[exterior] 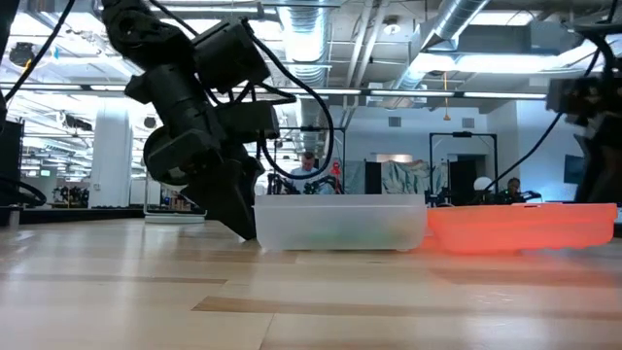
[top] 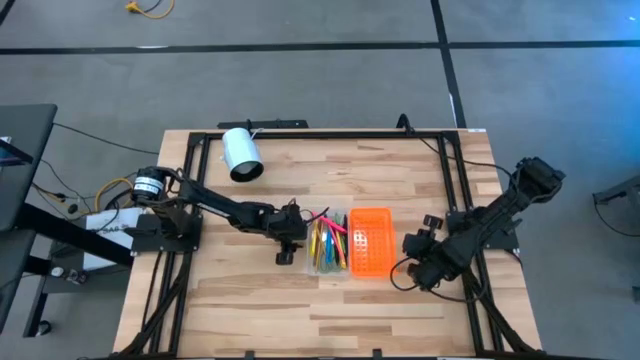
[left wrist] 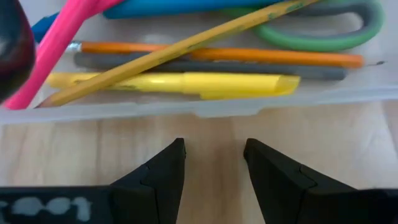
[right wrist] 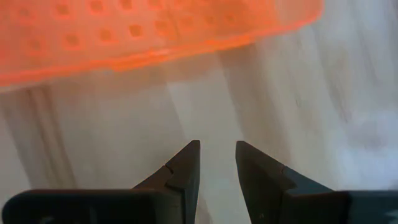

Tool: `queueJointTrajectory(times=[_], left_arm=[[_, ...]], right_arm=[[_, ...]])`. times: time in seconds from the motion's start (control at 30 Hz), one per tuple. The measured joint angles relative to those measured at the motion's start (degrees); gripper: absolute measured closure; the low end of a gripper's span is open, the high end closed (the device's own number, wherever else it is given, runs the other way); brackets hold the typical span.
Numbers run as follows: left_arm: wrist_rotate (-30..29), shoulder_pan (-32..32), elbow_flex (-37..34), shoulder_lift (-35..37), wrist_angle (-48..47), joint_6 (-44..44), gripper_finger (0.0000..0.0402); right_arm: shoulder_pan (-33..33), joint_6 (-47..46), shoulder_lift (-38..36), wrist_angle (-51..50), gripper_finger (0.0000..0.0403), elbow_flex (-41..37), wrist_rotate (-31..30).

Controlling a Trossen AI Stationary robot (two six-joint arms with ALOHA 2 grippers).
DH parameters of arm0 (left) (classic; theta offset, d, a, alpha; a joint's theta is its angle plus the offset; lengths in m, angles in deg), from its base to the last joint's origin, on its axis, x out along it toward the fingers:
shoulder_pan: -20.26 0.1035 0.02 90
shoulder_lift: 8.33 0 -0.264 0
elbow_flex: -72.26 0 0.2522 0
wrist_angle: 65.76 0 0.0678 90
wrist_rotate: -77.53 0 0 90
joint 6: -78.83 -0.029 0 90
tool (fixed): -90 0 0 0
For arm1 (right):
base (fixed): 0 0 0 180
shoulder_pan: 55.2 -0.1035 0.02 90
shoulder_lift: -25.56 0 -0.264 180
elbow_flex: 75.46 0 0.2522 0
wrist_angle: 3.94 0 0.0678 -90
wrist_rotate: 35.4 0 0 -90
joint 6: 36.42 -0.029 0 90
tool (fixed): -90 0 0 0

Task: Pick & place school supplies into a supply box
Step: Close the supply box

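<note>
Pens, pencils, green-handled scissors (left wrist: 323, 34) all lie in clear plastic case base (left wrist: 205, 106) just ahead of left jaws (left wrist: 214, 163), part-open, empty; right jaws (right wrist: 217, 163) likewise, before orange lid (right wrist: 124, 37), unclosed

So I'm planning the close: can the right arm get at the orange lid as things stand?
Probably yes. The right gripper, open and empty, hovers just above the table just beside the orange lid, with only bare wood between them. The left gripper waits at the clear base.
</note>
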Motion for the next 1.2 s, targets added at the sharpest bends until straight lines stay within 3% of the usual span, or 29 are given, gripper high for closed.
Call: queueJointTrajectory(times=[0.4, 0.67, 1.2], left_arm=[[-0.2, 0.0, -8.3, 0.1, 17.5, 1.2, 0.0240], [-0.5, 0.0, -8.5, 0.1, 18.5, 1.2, 0.0240], [-0.7, 0.1, -8.4, 0.0, 19.0, 1.1, 0.0240]], right_arm=[[-2.4, -0.6, -1.3, 19.3, 0.0305, -13.3, -5.7], [-2.1, 2.8, -1.2, 27.0, 0.0305, -15.9, -9.6], [5.9, 15.8, -1.0, 39.0, 0.0305, -16.0, -7.0]])
